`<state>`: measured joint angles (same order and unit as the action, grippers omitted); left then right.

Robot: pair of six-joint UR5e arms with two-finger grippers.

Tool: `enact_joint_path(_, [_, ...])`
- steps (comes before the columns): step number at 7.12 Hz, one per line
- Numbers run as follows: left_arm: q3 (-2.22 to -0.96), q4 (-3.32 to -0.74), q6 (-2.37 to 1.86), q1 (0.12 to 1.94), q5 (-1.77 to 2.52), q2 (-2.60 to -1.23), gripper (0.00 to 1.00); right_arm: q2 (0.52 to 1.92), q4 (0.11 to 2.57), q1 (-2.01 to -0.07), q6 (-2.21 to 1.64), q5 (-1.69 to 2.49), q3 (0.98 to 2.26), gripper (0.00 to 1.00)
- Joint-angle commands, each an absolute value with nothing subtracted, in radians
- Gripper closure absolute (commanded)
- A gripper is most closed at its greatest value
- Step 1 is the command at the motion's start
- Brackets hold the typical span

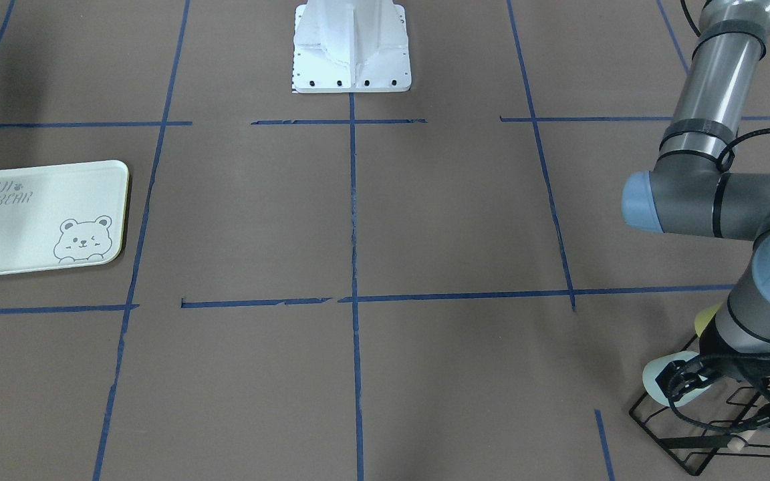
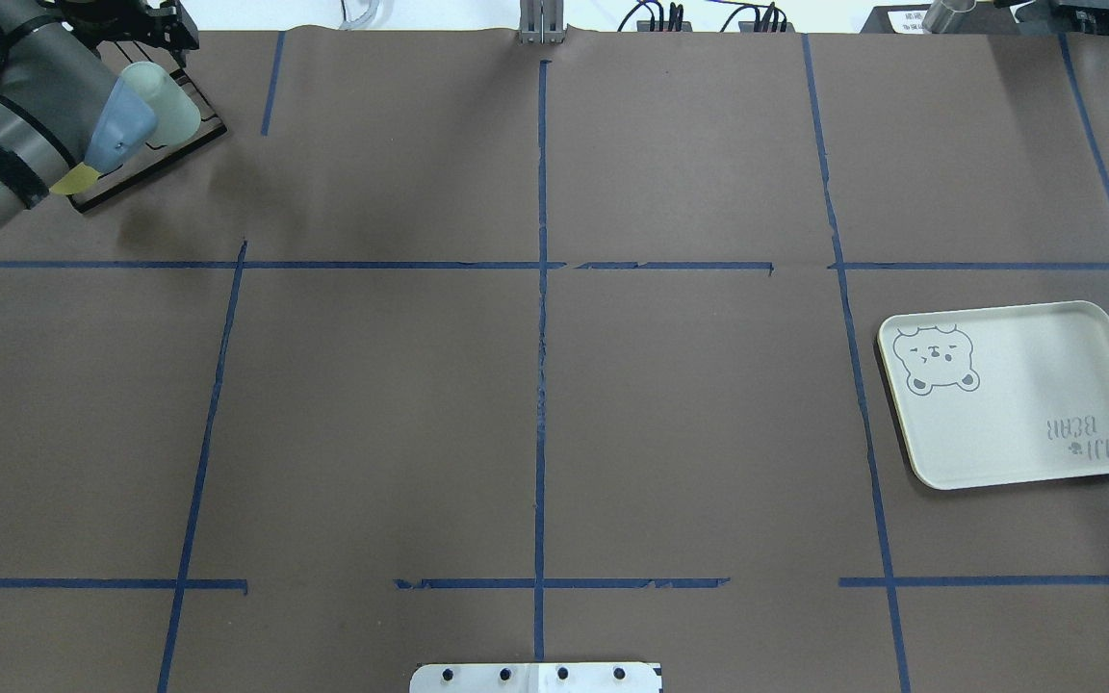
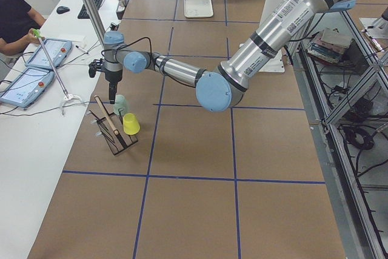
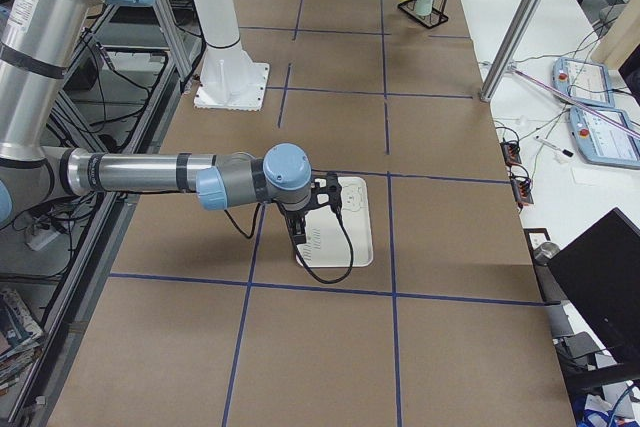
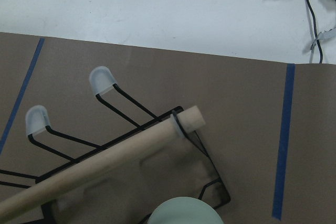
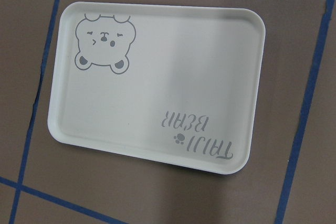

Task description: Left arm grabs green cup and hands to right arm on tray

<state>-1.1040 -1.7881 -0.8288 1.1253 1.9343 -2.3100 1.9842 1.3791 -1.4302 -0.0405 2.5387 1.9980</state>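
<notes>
Green cup [image 5: 185, 211] sat on the wire rack [image 5: 131, 100] beneath the left arm [image 3: 182, 71]; both arms' jaws were open. Descending carelessly might snag the wooden rod [image 5: 105, 166] or topple the yellow cup [image 3: 131, 124]

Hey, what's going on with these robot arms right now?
The left arm has its gripper down at the wire rack, right by the green cup, which sits there next to a yellow cup; it's open and isn't gripping the cup. The right arm hangs over the tray at the table's other end. Nothing lies on the tray, so no hand-over yet.
</notes>
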Motion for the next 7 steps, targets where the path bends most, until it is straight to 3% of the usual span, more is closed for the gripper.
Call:
enact_joint_path(1, [-1.106, -1.805, -0.834, 1.123, 1.953, -2.296, 0.0, 1.982, 1.379, -1.425, -0.041, 2.539, 1.993, 0.0])
enact_joint_path(5, [-1.103, -1.838, -0.836, 1.101, 1.953, -2.272, 0.01, 1.982, 1.379, -1.417, -0.04, 2.539, 1.99, 0.0])
enact_joint_path(7, [-1.101, -1.838, -0.838, 1.103, 1.953, -2.27, 0.12, 1.982, 1.379, -1.416, -0.04, 2.539, 1.988, 0.0])
